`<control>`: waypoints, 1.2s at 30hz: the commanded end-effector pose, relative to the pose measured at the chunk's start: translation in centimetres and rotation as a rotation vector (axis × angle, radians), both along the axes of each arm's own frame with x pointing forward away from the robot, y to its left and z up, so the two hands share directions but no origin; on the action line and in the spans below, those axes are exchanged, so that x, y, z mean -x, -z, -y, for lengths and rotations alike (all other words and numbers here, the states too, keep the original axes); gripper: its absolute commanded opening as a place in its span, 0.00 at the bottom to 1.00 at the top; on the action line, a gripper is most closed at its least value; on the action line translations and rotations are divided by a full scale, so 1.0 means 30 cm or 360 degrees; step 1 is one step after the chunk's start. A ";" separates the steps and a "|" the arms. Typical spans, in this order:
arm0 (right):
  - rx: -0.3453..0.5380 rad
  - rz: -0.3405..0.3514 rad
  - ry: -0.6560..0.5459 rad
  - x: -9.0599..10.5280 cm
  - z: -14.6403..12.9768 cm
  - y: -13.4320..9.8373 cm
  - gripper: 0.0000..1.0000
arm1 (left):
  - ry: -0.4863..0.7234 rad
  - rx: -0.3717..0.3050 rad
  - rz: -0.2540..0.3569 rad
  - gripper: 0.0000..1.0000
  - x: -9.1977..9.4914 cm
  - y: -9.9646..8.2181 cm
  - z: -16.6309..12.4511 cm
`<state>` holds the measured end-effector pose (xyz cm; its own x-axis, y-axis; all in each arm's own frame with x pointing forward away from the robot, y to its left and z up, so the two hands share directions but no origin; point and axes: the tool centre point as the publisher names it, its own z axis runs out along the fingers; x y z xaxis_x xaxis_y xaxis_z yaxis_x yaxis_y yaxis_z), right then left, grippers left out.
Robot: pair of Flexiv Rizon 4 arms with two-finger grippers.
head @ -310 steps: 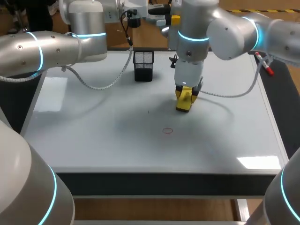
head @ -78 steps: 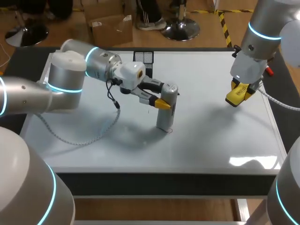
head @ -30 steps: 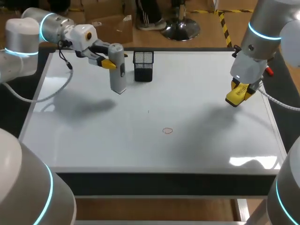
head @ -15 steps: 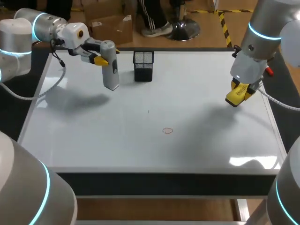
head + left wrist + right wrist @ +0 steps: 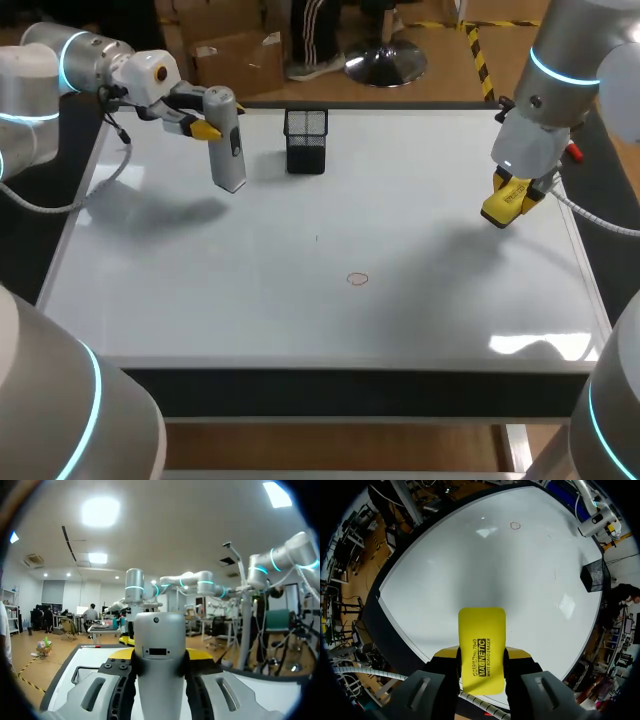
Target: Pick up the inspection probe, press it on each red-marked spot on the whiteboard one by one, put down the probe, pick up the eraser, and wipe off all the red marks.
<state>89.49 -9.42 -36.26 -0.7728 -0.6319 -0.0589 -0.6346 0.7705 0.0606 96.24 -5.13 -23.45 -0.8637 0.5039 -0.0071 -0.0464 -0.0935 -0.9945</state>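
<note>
The small red ring mark sits nearest the front edge of the glossy white whiteboard surface, faint and thin. A wipe could miss it or only smear it if the eraser meets the board on one edge instead of flat.

Further back on the right, the right tool holds the flat yellow rectangular eraser between its two fingers by the long sides, raised off the board. The grip takes only one end, so hard pressing could twist the eraser in the fingers.

At the far left, the left tool is clamped around the upper part of the tall grey cylindrical probe, which hangs roughly upright and, judging by its offset shadow, is clear of the board. Being tall and narrow, it could topple if released tilted or above the surface. The black wire-mesh basket stands just beside it, so a sideways swing could knock it.

The mark lies well apart from both tools: ahead of the eraser across open board in the right wrist view, and nearer the front than the probe.
</note>
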 end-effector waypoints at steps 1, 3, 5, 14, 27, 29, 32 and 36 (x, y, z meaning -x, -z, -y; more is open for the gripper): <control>0.0005 0.0000 -0.0003 0.000 0.001 -0.002 0.00 | 0.0008 -0.0001 0.0000 0.00 -0.006 -0.002 -0.002; 0.0005 0.0000 -0.0003 0.000 0.001 -0.002 0.00 | 0.0008 -0.0001 0.0000 0.00 -0.006 -0.002 -0.002; 0.0005 0.0000 -0.0003 0.000 0.001 -0.002 0.00 | 0.0008 -0.0001 0.0000 0.00 -0.006 -0.002 -0.002; 0.0074 0.0028 -0.0083 0.098 -0.146 -0.048 0.00 | 0.0008 -0.0001 0.0000 0.00 -0.006 -0.002 -0.002; 0.0053 0.0025 -0.0308 0.292 -0.441 -0.053 0.00 | 0.0008 -0.0001 0.0000 0.00 -0.006 -0.002 -0.002; 0.0068 0.0026 -0.0341 0.318 -0.485 -0.051 0.00 | 0.0008 -0.0001 0.0000 0.00 -0.006 -0.002 -0.002; 0.0066 0.0032 -0.0404 0.350 -0.551 -0.053 0.00 | 0.0008 -0.0001 0.0000 0.00 -0.006 -0.002 -0.002; 0.0059 0.0034 -0.0507 0.378 -0.643 -0.055 0.00 | 0.0008 -0.0001 0.0000 0.00 -0.006 -0.002 -0.002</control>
<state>78.22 8.00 -34.48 -0.5421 -0.8375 -0.0682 -0.8402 0.5391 0.0585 96.25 -5.13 -23.46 -0.8634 0.5045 -0.0072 -0.0465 -0.0938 -0.9945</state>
